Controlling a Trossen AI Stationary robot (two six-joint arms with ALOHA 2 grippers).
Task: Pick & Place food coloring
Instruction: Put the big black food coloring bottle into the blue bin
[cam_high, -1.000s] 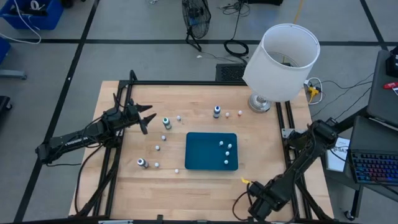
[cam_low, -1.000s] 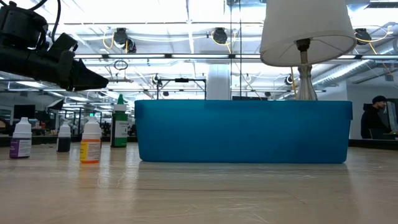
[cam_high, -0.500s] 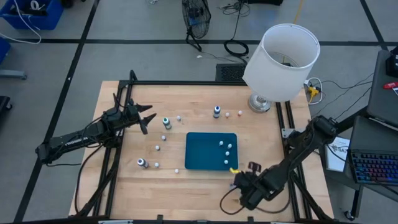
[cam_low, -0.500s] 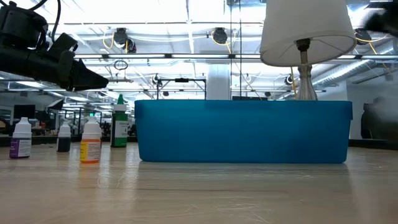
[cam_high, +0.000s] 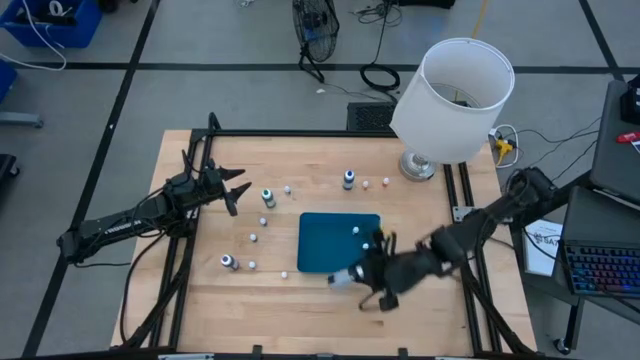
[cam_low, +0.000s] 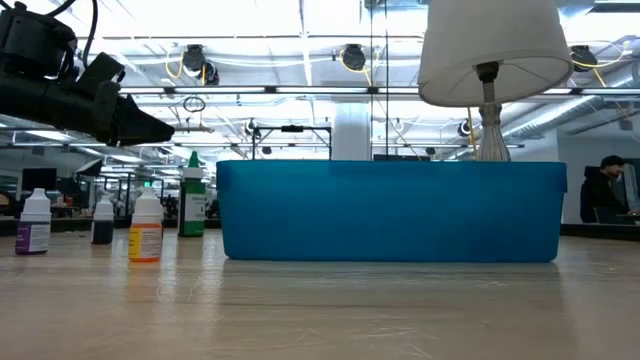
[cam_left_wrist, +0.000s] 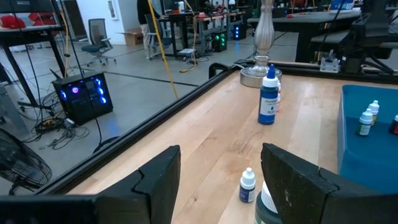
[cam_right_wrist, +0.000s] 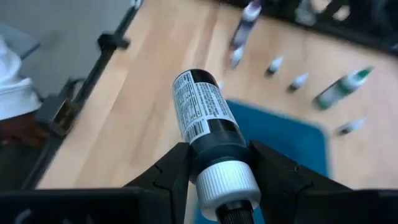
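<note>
Your right gripper (cam_right_wrist: 214, 171) clamps the dark bottle (cam_right_wrist: 208, 134): long axis straight ahead, white cap nearest you.

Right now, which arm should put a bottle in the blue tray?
The right. Its gripper already holds a dark bottle just over the tray's near edge. The left gripper hangs open and empty, off to the side.

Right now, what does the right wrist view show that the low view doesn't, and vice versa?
Right wrist only: the right arm's fingers clamped on a dark bottle with a white cap, above the table. Low only: the left arm's fingers raised at the picture's left, a lamp, and a yellow-labelled bottle. Both: the blue tray, the wooden table, and a green-capped bottle.
</note>
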